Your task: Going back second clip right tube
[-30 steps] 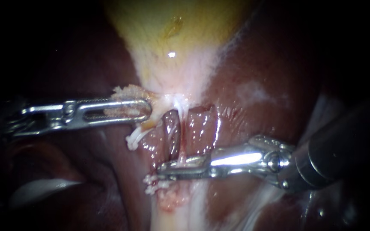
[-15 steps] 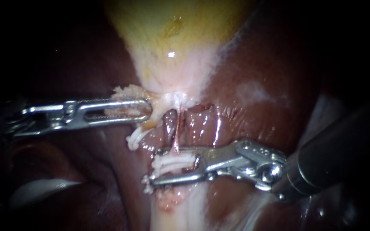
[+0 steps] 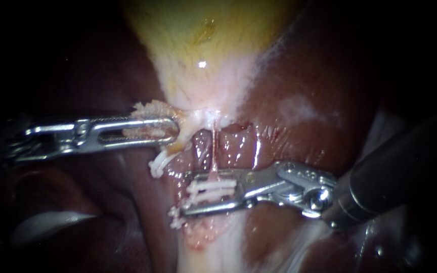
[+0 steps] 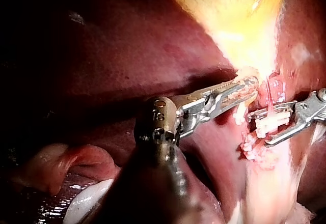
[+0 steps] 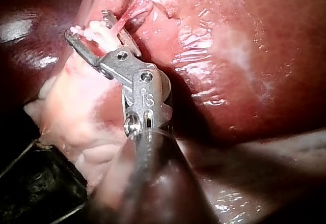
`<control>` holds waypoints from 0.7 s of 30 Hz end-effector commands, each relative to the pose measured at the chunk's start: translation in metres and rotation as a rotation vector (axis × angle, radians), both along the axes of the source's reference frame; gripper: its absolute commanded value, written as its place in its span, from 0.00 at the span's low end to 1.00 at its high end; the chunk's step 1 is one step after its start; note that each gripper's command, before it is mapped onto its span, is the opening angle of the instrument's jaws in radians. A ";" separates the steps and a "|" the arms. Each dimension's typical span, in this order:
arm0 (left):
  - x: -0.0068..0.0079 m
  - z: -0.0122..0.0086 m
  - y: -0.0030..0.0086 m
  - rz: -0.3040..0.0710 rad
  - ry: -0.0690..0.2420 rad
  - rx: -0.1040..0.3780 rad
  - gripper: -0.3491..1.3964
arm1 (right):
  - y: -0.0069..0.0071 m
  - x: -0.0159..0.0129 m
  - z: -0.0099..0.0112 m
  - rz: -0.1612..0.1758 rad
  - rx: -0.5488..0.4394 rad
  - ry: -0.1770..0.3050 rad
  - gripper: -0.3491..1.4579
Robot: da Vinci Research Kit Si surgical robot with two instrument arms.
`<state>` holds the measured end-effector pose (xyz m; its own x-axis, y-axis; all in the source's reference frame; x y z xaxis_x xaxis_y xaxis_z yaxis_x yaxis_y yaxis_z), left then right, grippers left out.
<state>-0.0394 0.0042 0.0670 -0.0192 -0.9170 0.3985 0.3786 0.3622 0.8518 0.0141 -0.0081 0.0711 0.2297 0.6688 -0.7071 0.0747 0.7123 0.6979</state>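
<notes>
Your right instrument (image 3: 186, 193) has its jaws parted, the white clip (image 3: 212, 188) lying between them on the thin right tube (image 3: 212, 146), over glossy liver (image 3: 289, 101). Your left instrument (image 3: 170, 130) grips the gallbladder (image 3: 203, 60) at its neck. Only the right wrist view shows a black surface (image 5: 30, 193) nearby.

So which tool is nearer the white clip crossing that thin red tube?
Right. My right instrument straddles the clip; my left instrument grips tissue by the gallbladder, farther up the tube.

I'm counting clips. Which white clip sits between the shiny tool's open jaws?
The middle white clip, on the thin pink tube, between my right instrument's open jaws. The other two lie outside them: one beside my left instrument, one below.
</notes>
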 end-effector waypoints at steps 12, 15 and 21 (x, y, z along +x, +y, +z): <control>0.0000 0.0000 -0.0001 0.000 0.000 0.000 0.00 | 0.0004 -0.0022 0.0016 -0.008 -0.060 0.006 0.47; 0.0000 0.0000 -0.0001 0.000 0.000 -0.001 0.00 | 0.0005 -0.0035 0.0013 -0.005 -0.103 0.003 0.47; 0.0000 0.0000 -0.0001 0.000 0.000 -0.001 0.00 | 0.0016 -0.0064 0.0004 -0.040 -0.199 -0.022 0.47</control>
<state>-0.0393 0.0042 0.0670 -0.0193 -0.9167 0.3990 0.3790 0.3626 0.8514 0.0071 -0.0063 0.0713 0.2893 0.4862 -0.8246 0.0915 0.8434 0.5294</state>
